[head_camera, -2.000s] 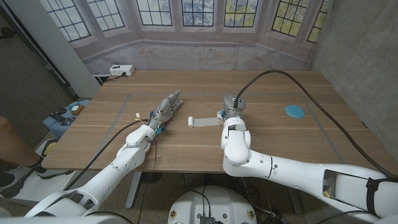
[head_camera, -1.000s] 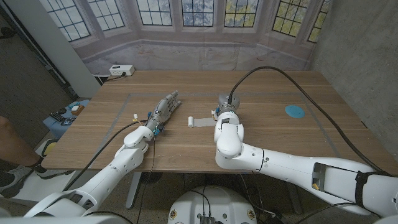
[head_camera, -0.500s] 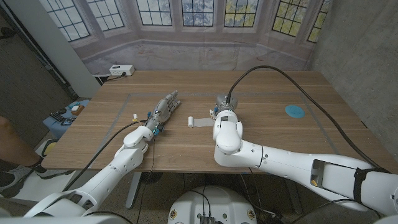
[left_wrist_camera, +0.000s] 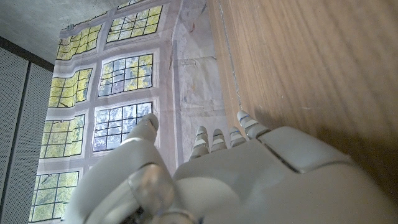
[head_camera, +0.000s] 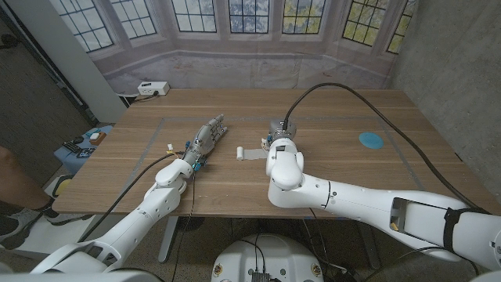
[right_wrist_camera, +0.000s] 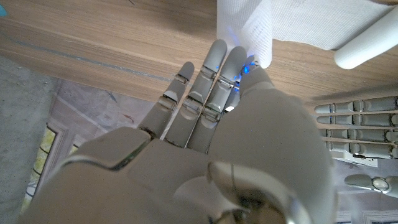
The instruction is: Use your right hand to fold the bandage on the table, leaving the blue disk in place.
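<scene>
1. nearest in the head view are two white arms coming in from the bottom corners over one wooden counter (head_camera: pixel 337 117).
2. the left hand (head_camera: pixel 205 139) hovers left of centre above the counter with its fingers stretched out and holding nothing; the left wrist view shows its back and fingertips (left_wrist_camera: pixel 219 138) next to the wood grain, with window panes beyond.
3. the right hand (head_camera: pixel 275 139) sits at the counter's middle, mostly hidden behind its own forearm in the head view.
4. the right wrist view shows what the head view hides: the right hand's fingers (right_wrist_camera: pixel 205 93) are straight and close together, their tips touching the lifted end of the bandage (right_wrist_camera: pixel 298 22); whether they pinch it i cannot tell.
5. one bandage (head_camera: pixel 249 153), a white strip with a rolled end on the left, lies between the two hands; the right wrist view also shows that roll and the left hand's fingers beyond it.
6. one blue disk (head_camera: pixel 370 139) lies far right on the counter, well apart from the bandage.
7. one white box (head_camera: pixel 153 88) sits at the far left corner.
</scene>
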Robot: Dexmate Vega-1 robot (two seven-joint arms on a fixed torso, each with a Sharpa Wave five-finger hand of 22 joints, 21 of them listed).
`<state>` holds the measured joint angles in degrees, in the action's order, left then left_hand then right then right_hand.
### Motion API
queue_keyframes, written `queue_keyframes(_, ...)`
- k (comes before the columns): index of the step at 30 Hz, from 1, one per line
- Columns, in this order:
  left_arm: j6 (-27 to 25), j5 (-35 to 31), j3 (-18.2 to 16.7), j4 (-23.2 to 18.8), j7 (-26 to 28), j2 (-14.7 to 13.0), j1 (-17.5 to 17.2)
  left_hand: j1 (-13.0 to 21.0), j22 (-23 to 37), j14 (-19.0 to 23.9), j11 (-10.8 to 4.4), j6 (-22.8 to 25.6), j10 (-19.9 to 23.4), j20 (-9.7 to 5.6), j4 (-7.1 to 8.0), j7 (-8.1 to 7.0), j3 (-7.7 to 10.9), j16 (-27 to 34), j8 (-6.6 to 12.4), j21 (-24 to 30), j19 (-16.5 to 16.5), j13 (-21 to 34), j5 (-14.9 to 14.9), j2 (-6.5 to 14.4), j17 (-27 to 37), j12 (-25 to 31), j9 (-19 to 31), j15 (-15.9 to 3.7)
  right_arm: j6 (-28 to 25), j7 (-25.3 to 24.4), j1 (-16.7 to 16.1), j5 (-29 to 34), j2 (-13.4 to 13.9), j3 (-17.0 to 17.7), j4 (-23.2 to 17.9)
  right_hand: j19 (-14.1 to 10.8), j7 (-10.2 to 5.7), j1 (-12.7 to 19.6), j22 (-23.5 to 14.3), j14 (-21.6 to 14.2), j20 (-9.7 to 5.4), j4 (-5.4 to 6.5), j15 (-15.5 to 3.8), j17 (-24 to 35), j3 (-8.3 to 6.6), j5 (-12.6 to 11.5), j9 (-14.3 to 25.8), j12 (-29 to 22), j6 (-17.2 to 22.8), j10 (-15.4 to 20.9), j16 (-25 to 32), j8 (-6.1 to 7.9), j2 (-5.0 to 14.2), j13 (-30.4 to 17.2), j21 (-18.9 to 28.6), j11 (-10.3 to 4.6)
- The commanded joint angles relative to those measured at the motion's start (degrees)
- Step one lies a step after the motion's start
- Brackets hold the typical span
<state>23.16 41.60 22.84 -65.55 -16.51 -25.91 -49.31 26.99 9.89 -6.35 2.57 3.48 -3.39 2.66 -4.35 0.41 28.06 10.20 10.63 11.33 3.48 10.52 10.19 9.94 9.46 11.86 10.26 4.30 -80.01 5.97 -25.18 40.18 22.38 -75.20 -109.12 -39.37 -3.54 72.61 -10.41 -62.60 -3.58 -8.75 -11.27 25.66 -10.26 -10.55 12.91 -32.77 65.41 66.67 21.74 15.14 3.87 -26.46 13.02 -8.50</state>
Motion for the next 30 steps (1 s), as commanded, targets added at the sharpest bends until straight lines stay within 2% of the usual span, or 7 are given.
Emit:
queue_keyframes(1,0.18,0.12,-0.20,-0.29,0.16,-0.14,-0.42,0.15,0.15,0.02,0.14,0.44,-0.15,0.16,-0.16,-0.10,0.25,-0.09,0.24,-0.13,-0.11,0.24,0.26,0.40,0.16,-0.11,0.21,0.47,0.02,-3.49,1.94,-5.90,-0.64,-1.12,0.42,-0.49,-0.11,0.75,-0.14,-0.53,-2.03,-0.20,-2.61,0.20,-0.19,0.31,0.32,-0.21,0.16,0.19,-0.08,-0.04,-0.05,-0.20,0.25,0.26)
queue_keyframes(12,0.27,0.20,-0.26,-0.49,0.02,-0.28,-0.62,0.16,0.15,0.01,0.18,0.67,-0.18,0.17,-0.15,0.01,0.30,-0.08,0.28,-0.13,-0.11,0.24,0.26,0.41,0.16,-0.12,0.21,0.45,0.02,-5.51,3.04,-8.86,-0.99,-1.84,0.27,-0.52,-0.07,0.81,-0.14,-0.69,-1.97,-0.18,-2.60,0.35,-0.22,0.29,0.35,-0.32,0.13,0.01,-0.23,-0.11,-0.02,-0.59,0.23,0.30)
queue_keyframes(22,0.52,0.36,-0.35,-0.84,-0.04,-0.30,-0.98,0.16,0.15,0.01,0.24,1.00,-0.14,0.16,-0.14,0.09,0.32,-0.08,0.35,-0.13,-0.12,0.24,0.26,0.42,0.16,-0.11,0.21,0.50,0.02,-3.56,2.92,-6.90,-1.70,-1.90,0.20,-0.49,-0.21,0.85,-0.14,-0.76,-1.95,-0.17,-2.60,0.45,-0.22,0.24,0.40,-0.38,-0.21,-0.09,-0.46,-0.31,-0.05,-0.84,0.19,0.32)
queue_keyframes(30,1.21,0.55,-0.44,-0.32,-0.58,0.01,-0.84,0.17,0.15,0.00,0.32,1.70,-0.08,0.18,-0.13,0.28,0.36,-0.08,0.56,-0.13,-0.14,0.24,0.26,0.44,0.16,-0.09,0.22,0.46,0.02,-4.05,4.16,-8.63,-2.01,-3.20,0.04,-0.47,-0.11,0.88,-0.15,-0.77,-1.93,-0.16,-2.59,0.52,-0.22,0.20,0.44,-0.29,-0.38,-0.22,-0.64,-0.42,-0.03,-0.83,0.16,0.37)
